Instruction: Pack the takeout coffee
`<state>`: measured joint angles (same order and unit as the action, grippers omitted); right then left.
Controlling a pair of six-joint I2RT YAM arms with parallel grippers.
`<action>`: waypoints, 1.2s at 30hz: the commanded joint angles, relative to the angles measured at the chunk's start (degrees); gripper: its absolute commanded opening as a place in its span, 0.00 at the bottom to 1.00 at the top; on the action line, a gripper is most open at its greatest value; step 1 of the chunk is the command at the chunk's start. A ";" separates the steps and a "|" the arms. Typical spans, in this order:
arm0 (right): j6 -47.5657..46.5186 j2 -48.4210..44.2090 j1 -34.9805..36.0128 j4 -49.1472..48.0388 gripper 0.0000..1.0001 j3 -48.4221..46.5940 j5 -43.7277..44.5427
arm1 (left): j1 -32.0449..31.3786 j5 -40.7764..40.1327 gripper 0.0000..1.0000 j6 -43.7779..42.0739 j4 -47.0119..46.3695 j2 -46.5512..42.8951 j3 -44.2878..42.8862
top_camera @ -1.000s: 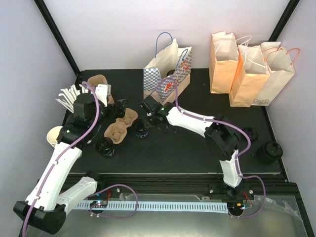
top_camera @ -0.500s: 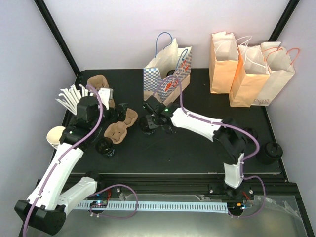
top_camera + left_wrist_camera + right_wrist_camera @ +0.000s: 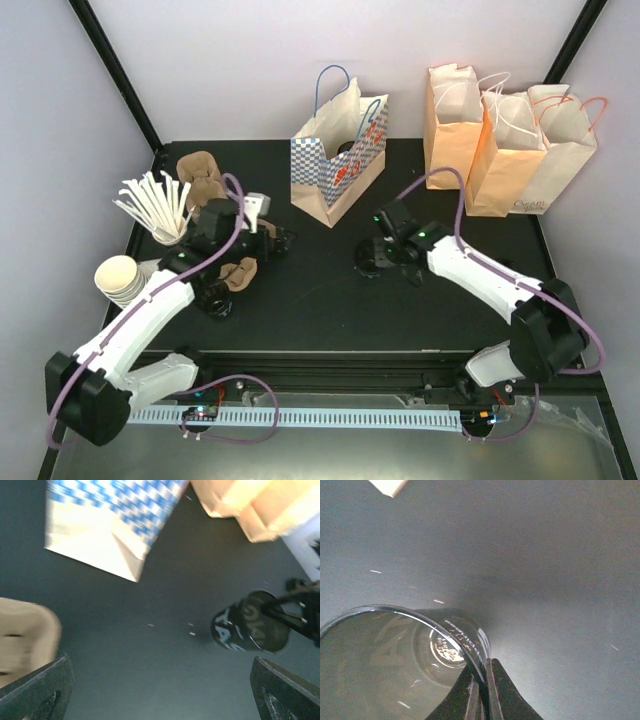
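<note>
The takeout coffee is a small black cup (image 3: 366,260) with white lettering, near the middle of the black table (image 3: 300,300). My right gripper (image 3: 379,249) is shut on its rim. In the right wrist view the two fingers pinch the cup's wall (image 3: 470,645) at the gripper (image 3: 484,680). I cannot tell whether the cup touches the table. My left gripper (image 3: 277,240) is open and empty, left of the cup. In the left wrist view the left gripper (image 3: 160,685) has only bare table between its fingers (image 3: 40,690), and the cup (image 3: 250,622) is at the right.
A blue checked paper bag (image 3: 335,160) stands open behind the cup, and three orange bags (image 3: 500,140) stand at the back right. On the left are white stirrers (image 3: 155,205), stacked cream cups (image 3: 120,280), brown pulp carriers (image 3: 237,273) and another black cup (image 3: 215,298).
My right gripper has shut on the black cup and carried it right, from beside the carriers to the table's middle. My left arm has swung right toward the centre, still open.
</note>
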<state>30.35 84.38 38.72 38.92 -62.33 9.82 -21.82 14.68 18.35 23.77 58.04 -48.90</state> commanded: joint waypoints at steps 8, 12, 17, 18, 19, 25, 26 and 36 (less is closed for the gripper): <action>-3.12 -4.66 -10.08 -2.92 0.09 11.19 -10.04 | -16.43 2.76 0.99 8.13 -13.49 14.20 -1.47; -2.54 -4.25 -10.83 -4.45 0.22 12.19 -11.07 | -16.75 2.68 0.99 8.02 -15.24 17.34 -2.64; -2.62 -5.50 -11.03 -2.36 0.55 11.22 -8.93 | -16.87 2.44 0.99 6.52 -14.68 18.21 -4.26; -2.66 -6.12 -11.08 -1.66 0.59 10.94 -8.17 | -16.88 2.10 0.99 6.16 -14.59 18.07 -4.15; -2.67 -6.88 -11.12 -0.91 0.64 10.65 -7.20 | -16.86 1.38 0.99 6.02 -14.34 17.98 -4.06; -2.13 -11.71 -14.45 2.87 0.87 9.64 -4.08 | -16.46 -3.21 0.99 5.65 -9.39 18.46 -5.22; -1.85 -12.63 -15.46 3.36 0.95 9.51 -2.78 | -16.31 -3.32 0.99 5.74 -9.18 18.63 -5.26; 10.92 -13.54 -44.42 10.84 1.00 11.50 8.09 | -14.33 -2.34 0.99 10.60 -5.72 21.35 -7.38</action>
<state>35.97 70.74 5.78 46.28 -52.36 14.52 -37.26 12.75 26.09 15.27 77.65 -52.99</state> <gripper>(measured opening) 0.996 0.989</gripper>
